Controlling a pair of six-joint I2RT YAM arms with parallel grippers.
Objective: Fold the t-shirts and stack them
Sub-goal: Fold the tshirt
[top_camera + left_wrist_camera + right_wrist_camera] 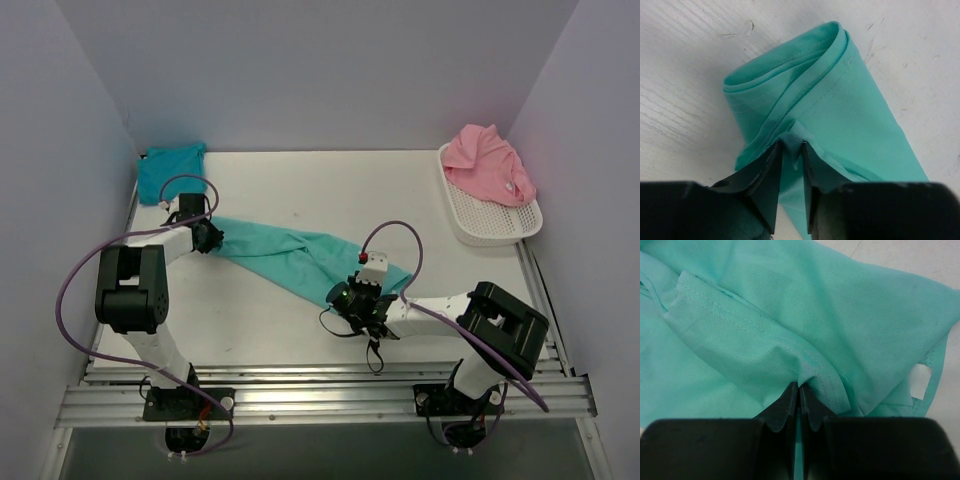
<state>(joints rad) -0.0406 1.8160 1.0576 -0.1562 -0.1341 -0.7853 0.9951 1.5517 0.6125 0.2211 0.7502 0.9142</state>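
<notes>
Sea-green t-shirt (295, 256) pinched by left jaws, right jaws.

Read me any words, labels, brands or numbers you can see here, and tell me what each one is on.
No readable text in any view.
A small white patch, perhaps a tag, at the edge of the sea-green t-shirt shows no print.
</notes>
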